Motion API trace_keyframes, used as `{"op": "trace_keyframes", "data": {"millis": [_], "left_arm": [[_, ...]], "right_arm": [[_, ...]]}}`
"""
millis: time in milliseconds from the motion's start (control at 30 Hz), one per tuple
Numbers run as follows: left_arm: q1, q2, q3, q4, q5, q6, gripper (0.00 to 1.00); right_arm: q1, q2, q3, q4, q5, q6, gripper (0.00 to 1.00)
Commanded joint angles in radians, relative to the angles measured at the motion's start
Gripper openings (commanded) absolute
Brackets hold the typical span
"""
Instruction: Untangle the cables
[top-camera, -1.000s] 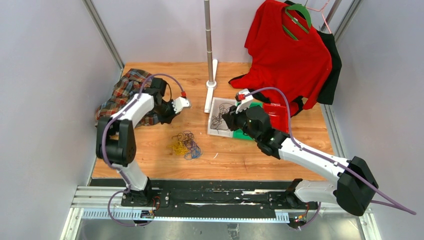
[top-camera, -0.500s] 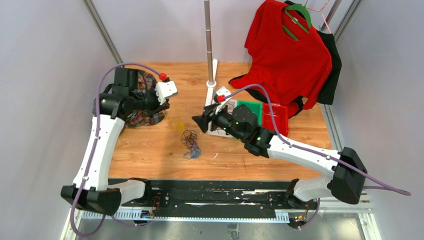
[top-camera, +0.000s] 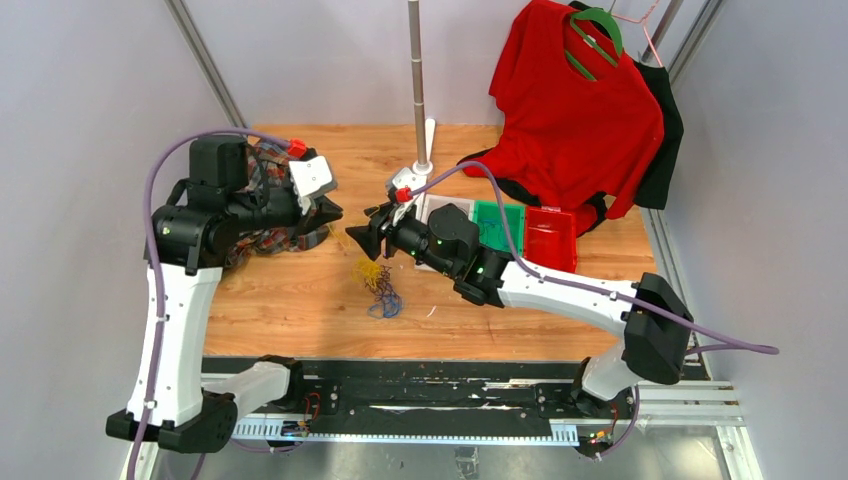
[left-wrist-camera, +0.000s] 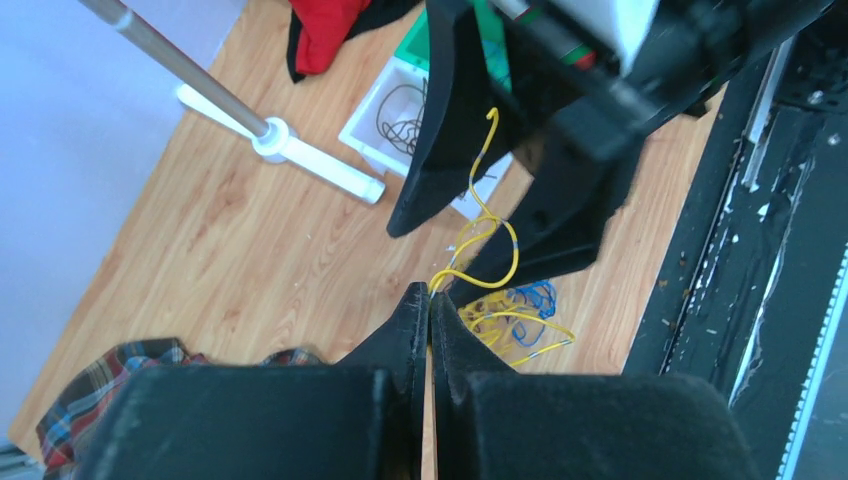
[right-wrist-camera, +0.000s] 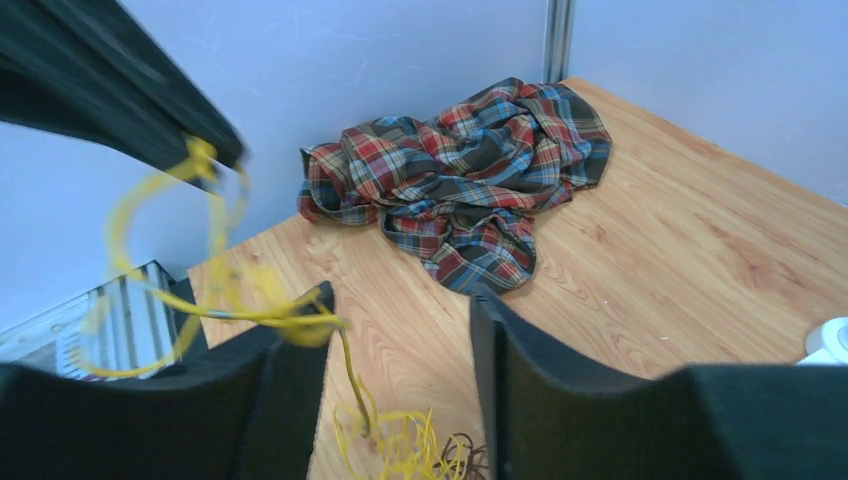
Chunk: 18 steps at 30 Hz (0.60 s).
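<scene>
Tangled wad of thin blue, black and yellow cables (top-camera: 380, 288) lies mid wooden counter (top-camera: 300, 320). Just above, left end effector (left-wrist-camera: 428, 297) is clamped on a thin yellow cable strand (right-wrist-camera: 205, 155) leading up from it. Right end effector (right-wrist-camera: 400, 300) is spread apart, strand running between its jaws.

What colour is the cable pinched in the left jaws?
Yellow. The cable shows best in the left wrist view, running from the left gripper's shut jaws.
</scene>
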Motion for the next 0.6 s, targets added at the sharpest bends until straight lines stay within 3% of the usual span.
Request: {"op": "trace_keyframes", "data": {"millis": [0,133,433,567], "left_arm": [[-0.006,-0.028,0.082,-0.026,0.053,-0.061,0.0],[-0.007,-0.038,0.138,-0.026,0.055,-0.083,0.0],[-0.007,-0.022,0.249,-0.026,0.031,-0.106,0.0],[-0.007,-0.006,0.32,-0.025,-0.018,-0.083,0.0]], "right_arm": [[0.012,0.026,0.014,0.04,0.04,-0.012,0.48],[0.012,0.037,-0.032,0.074,0.067,0.005,0.36],[0.011,0.086,-0.17,0.216,0.091,0.123,0.37],[0.011,0.12,-0.212,0.233,0.11,0.164,0.32]]}}
